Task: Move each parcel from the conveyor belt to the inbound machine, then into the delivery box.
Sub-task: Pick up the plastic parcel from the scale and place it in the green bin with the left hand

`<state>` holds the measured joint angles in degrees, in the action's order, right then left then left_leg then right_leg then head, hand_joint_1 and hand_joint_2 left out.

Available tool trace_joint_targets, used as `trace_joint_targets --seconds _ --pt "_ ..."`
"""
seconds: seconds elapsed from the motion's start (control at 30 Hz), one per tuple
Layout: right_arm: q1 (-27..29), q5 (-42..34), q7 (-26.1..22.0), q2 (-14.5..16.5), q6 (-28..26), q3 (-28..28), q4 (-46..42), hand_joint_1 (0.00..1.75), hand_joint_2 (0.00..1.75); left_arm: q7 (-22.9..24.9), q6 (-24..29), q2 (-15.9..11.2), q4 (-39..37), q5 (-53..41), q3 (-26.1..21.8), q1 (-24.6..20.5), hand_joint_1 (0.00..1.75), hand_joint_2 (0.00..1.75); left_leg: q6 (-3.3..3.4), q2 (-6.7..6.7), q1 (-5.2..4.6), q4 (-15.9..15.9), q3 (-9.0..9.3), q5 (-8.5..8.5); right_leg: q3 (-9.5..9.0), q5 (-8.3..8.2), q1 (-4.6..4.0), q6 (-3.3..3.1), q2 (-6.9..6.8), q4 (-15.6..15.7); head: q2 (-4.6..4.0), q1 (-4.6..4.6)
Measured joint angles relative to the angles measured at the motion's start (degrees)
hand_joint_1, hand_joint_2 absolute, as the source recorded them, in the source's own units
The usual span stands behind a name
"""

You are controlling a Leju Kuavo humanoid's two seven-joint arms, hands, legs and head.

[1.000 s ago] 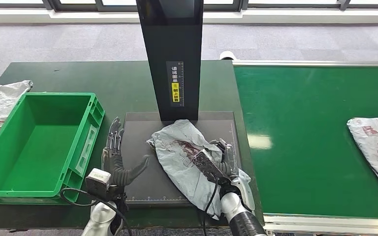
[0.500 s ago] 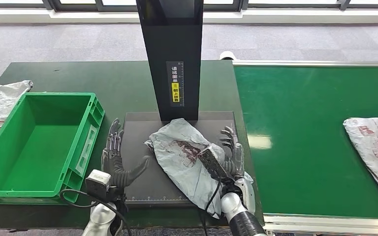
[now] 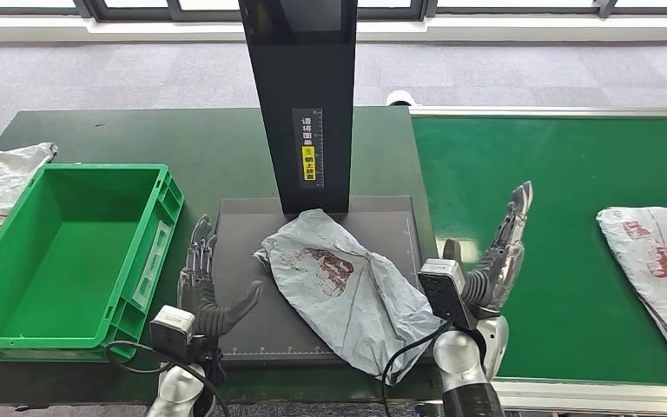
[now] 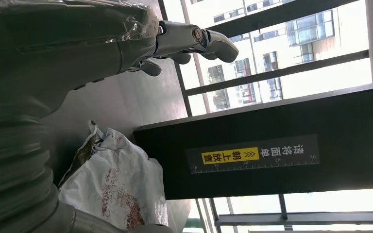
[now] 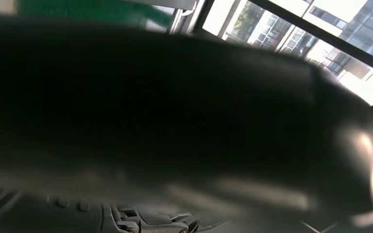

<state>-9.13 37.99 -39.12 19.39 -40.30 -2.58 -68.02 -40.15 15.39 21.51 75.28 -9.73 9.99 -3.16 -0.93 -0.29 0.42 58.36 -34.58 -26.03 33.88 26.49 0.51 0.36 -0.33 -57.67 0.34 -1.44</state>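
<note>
Crumpled grey plastic parcel (image 3: 339, 282) is lying on dark scanner platform (image 3: 252, 321). Both robot hands are released: left robot hand (image 3: 207, 291) beside parcel, right robot hand (image 3: 499, 256) over belt. Recommend gripping w/ left, lifting toward green plastic crate (image 3: 69, 252).

A parcel-sorting station set up inside an office-type building. A green conveyor belt (image 3: 564, 243) with a metal frame runs along the right edge of a dark green tabletop (image 3: 182, 148). At the tabletop's middle stands the inbound machine (image 3: 306, 104), a black column with a yellow label and a ruler scale over a flat dark scanning plate (image 3: 252, 261); a crumpled grey parcel (image 3: 339, 282) lies on that plate. A green plastic delivery box (image 3: 69, 252) sits near the left edge. A second bagged parcel (image 3: 656, 269) lies on the belt. Grey carpet (image 3: 139, 74) and a row of large windows (image 4: 281, 63) facing multi-storey buildings mark the room as indoor commercial space.
</note>
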Motion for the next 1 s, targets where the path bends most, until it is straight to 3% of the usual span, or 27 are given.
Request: trace_joint_targets --seconds 0.57,0.7,0.83,1.0 --pt "1.06 -0.11 0.01 -0.27 0.00 -0.28 -2.90 0.00 0.00 0.00 0.00 0.09 0.02 0.01 0.00 0.02 0.00 1.75 0.00 0.01 0.00 0.00 0.00 0.00 -0.01 0.00 0.00 0.00 0.03 0.00 -0.01 0.00" --pt "1.56 -1.19 -0.49 -0.31 0.01 -0.28 -4.33 0.00 1.75 0.00 0.13 0.09 0.02 0.01 0.00 0.02 0.00 1.75 0.00 0.00 0.00 0.00 0.01 0.00 -0.01 0.00 0.01 0.00 0.02 0.00 0.00 0.00" --pt "2.49 -3.59 -0.96 -0.34 0.01 -0.28 -8.44 0.00 1.75 0.00 1.09 0.08 -0.16 -1.27 0.00 -0.11 0.00 1.75 0.00 0.01 0.00 0.00 0.01 0.00 -0.01 0.00 0.01 0.00 0.03 0.00 -0.01 0.00" --pt "4.27 -6.00 -1.05 -0.48 0.01 -0.28 -17.10 0.00 1.75 0.09 6.34 0.09 -3.75 -10.08 0.00 -1.87 0.00 1.75 0.00 -0.02 -0.03 0.02 0.00 0.00 0.01 0.00 0.04 0.01 0.01 0.00 0.00 0.00"
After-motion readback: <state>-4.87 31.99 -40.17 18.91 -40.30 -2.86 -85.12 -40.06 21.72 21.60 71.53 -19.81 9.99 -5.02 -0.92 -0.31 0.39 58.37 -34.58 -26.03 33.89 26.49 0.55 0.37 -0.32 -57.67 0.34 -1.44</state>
